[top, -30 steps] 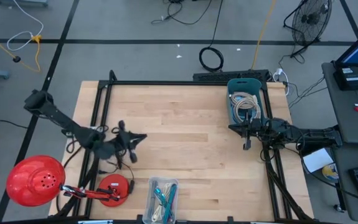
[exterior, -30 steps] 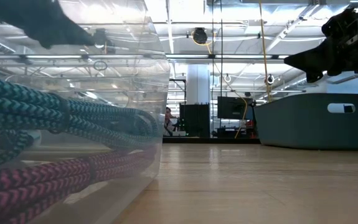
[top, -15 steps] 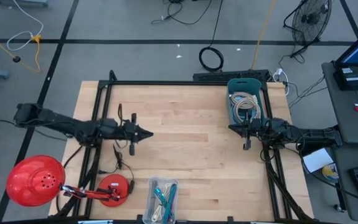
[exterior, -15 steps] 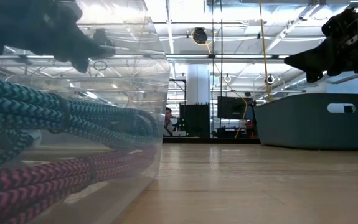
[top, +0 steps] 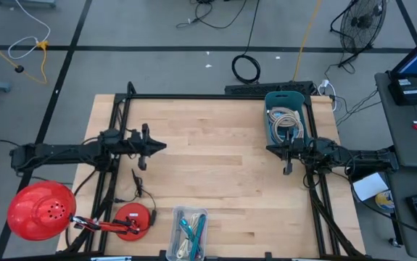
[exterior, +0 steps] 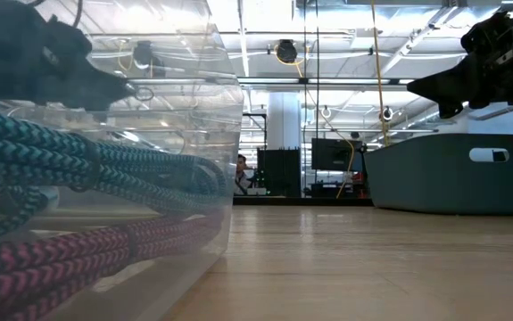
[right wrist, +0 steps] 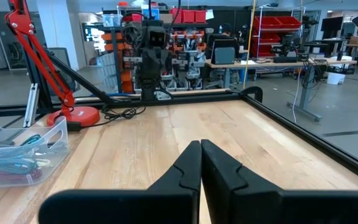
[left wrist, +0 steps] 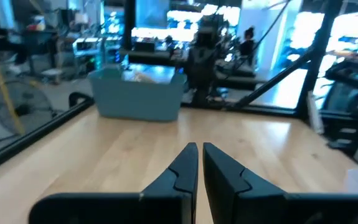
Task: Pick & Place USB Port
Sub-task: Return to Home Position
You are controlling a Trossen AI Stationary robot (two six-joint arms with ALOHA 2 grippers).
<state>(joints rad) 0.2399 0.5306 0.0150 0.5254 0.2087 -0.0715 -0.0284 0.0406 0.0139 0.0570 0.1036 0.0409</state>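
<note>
The wooden worktop [top: 215, 159] carries two bins and two arms.

The left pincer [top: 161, 147] hangs over the left side of the worktop. Its fingers [left wrist: 185, 163] are pressed almost together, with only a thin slit between them, and they hold nothing. The right pincer [top: 270, 150] hangs over the right side, facing the left one. Its fingers [right wrist: 188, 163] are closed on each other and also hold nothing.

One blue bin [top: 288, 95] stands just beside the right pincer, toward the far edge. The light brown usb cable [top: 286, 119] lies coiled in it. One transparent bin [top: 177, 225] stands at the near edge, well apart from both pincers and nearer to the left one. It holds blue-green braided cables [top: 191, 230] and a pink braided cable [exterior: 78, 245]. How many cables there are cannot be told.
</note>
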